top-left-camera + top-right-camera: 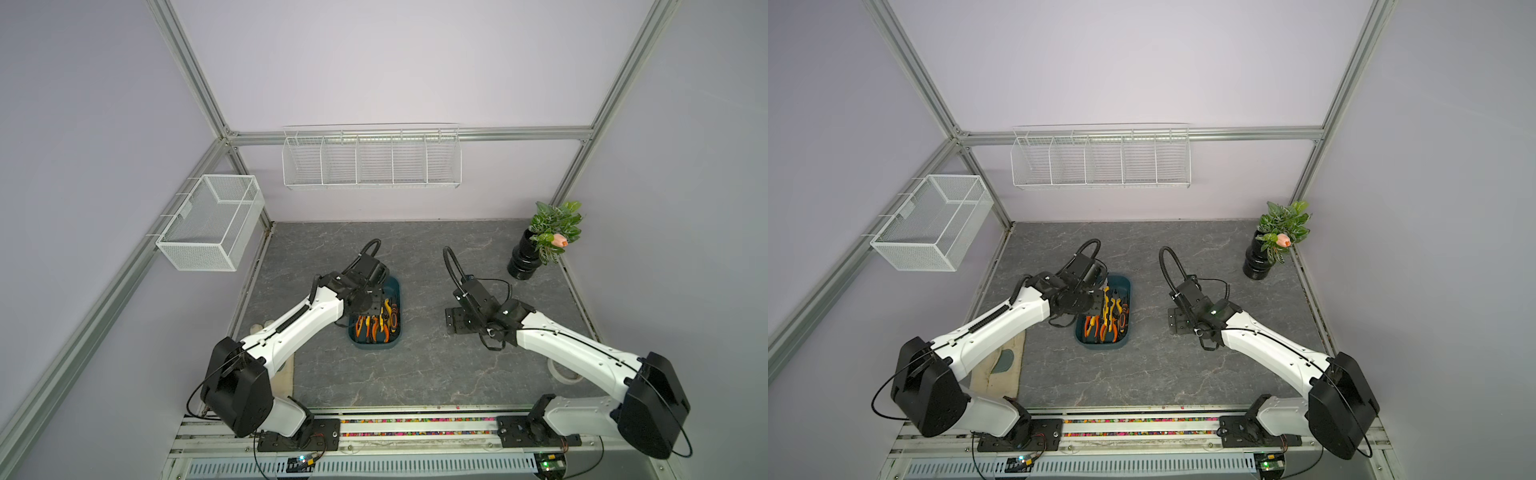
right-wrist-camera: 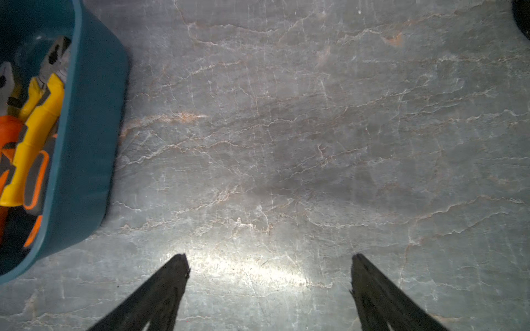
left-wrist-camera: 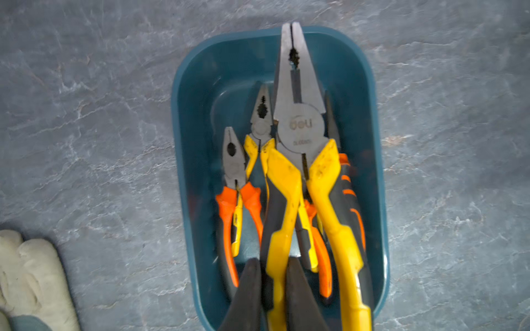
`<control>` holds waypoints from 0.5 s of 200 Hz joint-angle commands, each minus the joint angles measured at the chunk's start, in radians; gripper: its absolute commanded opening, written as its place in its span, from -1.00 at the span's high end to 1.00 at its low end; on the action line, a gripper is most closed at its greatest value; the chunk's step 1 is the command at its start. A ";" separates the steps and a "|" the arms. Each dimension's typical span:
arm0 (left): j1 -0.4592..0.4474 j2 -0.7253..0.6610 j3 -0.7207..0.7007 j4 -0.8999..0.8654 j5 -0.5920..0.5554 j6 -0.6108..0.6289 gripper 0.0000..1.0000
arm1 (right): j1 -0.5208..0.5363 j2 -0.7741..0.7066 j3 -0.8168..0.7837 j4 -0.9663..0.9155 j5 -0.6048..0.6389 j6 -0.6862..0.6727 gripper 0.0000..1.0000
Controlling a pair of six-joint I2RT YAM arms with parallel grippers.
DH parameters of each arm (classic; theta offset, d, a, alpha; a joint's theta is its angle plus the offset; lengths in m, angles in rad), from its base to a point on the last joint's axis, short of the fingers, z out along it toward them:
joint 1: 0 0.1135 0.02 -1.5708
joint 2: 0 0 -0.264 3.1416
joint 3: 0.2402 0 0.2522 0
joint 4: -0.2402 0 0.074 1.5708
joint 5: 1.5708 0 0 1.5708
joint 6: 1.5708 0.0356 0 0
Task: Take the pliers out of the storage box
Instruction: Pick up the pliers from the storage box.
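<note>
Grey marbled desk (image 1: 415, 374) carries the storage box (image 3: 195, 114) mid-frame. The left hand (image 3: 274, 262) pinches a yellow-handled pliers (image 3: 298, 126) there, grasp made. Next, raise it clear. The right hand (image 2: 269, 258) gapes, empty.

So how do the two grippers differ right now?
The left gripper is shut on one yellow handle of the large pliers; the right gripper is open and holds nothing. The left one is over the storage box, the right one over bare table beside it. Both point downward.
</note>
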 commanded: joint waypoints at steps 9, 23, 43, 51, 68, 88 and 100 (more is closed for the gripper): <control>-0.120 -0.052 -0.089 0.197 -0.145 -0.018 1.00 | -0.038 0.033 0.101 -0.037 -0.095 0.066 -0.95; -0.173 -0.073 -0.137 0.272 -0.198 -0.003 1.00 | -0.061 0.037 0.141 -0.049 -0.128 0.078 -0.93; -0.204 -0.123 -0.206 0.384 -0.215 0.004 1.00 | -0.112 0.039 0.178 -0.057 -0.203 0.094 -0.91; -0.209 -0.144 -0.225 0.421 -0.213 0.007 1.00 | -0.135 0.047 0.186 -0.050 -0.260 0.105 -0.91; -0.222 -0.175 -0.249 0.481 -0.213 0.021 1.00 | -0.166 0.078 0.198 -0.028 -0.391 0.133 -0.83; -0.246 -0.180 -0.253 0.524 -0.194 0.053 1.00 | -0.171 0.118 0.228 -0.027 -0.458 0.147 -0.79; -0.271 -0.172 -0.250 0.547 -0.200 0.078 1.00 | -0.170 0.144 0.249 -0.034 -0.472 0.149 -0.78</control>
